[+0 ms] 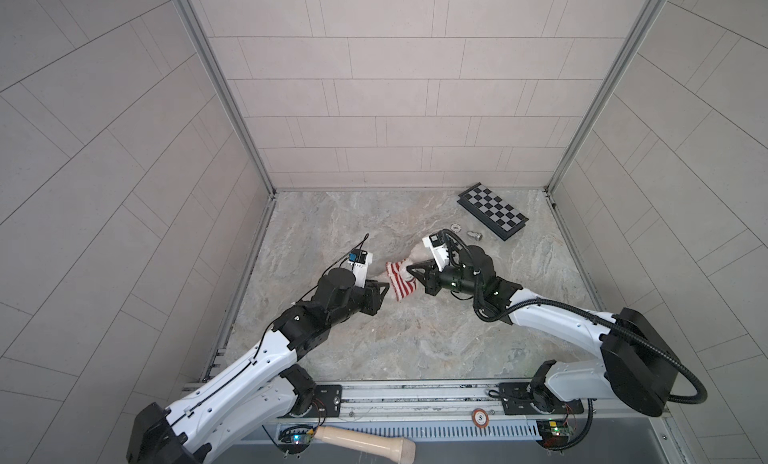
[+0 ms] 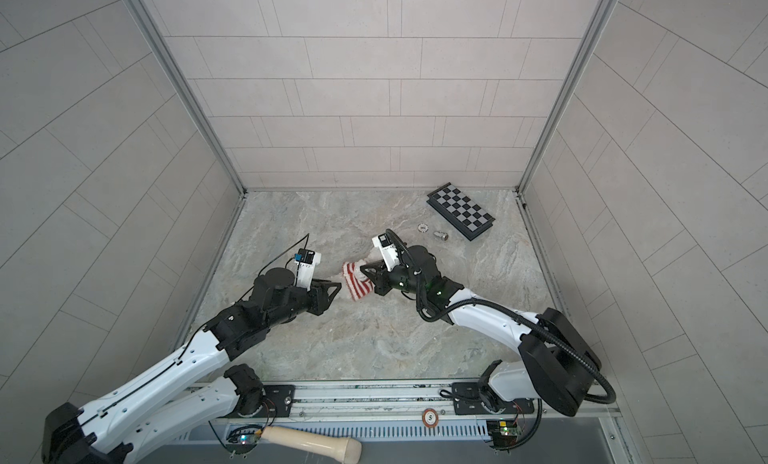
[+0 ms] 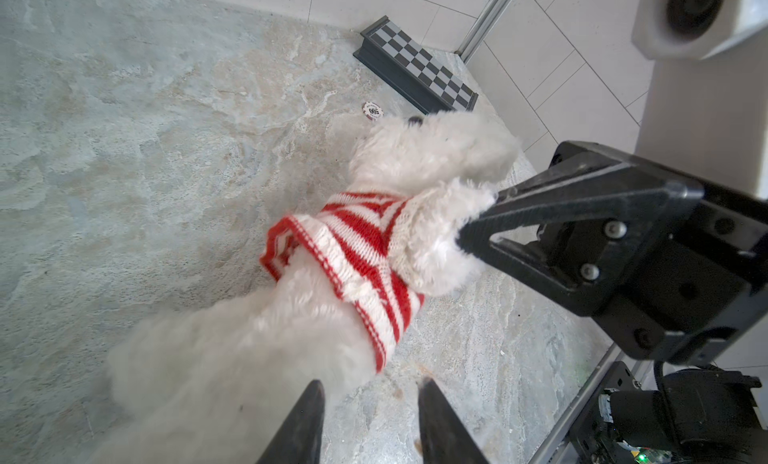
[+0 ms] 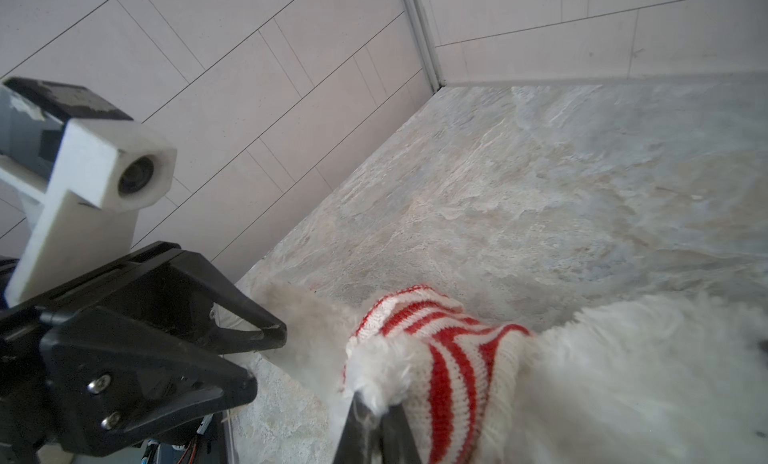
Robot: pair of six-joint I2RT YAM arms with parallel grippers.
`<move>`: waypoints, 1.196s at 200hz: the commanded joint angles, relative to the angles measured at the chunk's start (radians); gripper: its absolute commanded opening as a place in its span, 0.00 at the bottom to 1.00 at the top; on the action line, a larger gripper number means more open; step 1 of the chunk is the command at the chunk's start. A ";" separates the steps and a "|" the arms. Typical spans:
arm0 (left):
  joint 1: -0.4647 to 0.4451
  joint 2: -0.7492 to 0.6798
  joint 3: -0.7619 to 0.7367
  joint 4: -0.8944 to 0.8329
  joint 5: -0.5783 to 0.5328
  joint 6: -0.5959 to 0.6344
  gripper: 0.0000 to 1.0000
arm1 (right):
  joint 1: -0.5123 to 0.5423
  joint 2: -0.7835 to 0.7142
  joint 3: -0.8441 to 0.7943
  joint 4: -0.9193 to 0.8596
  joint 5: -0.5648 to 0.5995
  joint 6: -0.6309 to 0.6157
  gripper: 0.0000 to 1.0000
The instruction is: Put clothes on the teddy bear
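Marble table [image 1: 374,337], one teddy bear [image 3: 257,345]

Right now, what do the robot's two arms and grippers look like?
The left arm and right arm have white shells with black joints. The left gripper and right gripper each have two black triangular fingers under a white camera mount. A ribbed black hose loops along the right arm; a thin black cable runs along the left.
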 commanded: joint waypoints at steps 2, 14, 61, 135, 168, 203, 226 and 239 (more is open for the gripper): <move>0.019 0.002 0.050 -0.032 -0.024 0.045 0.41 | 0.002 -0.038 -0.047 0.064 -0.053 0.003 0.00; 0.032 0.016 0.057 -0.032 -0.013 0.054 0.41 | 0.002 -0.069 -0.080 0.006 -0.031 -0.010 0.00; 0.036 0.149 0.094 0.030 0.079 0.067 0.44 | -0.011 -0.200 -0.218 -0.177 0.081 -0.020 0.00; -0.052 0.427 0.129 0.124 0.152 0.056 0.50 | -0.072 -0.414 -0.356 -0.431 0.312 0.053 0.03; -0.139 0.507 0.128 0.159 0.144 0.032 0.50 | -0.104 -0.391 -0.355 -0.477 0.336 0.078 0.12; -0.200 0.560 0.095 0.222 0.148 -0.015 0.48 | -0.143 -0.382 -0.325 -0.555 0.360 0.092 0.27; -0.223 0.565 0.072 0.258 0.147 -0.044 0.48 | -0.143 -0.420 -0.249 -0.647 0.398 0.049 0.36; -0.235 0.565 0.066 0.271 0.144 -0.059 0.47 | -0.134 -0.441 -0.197 -0.683 0.412 0.022 0.44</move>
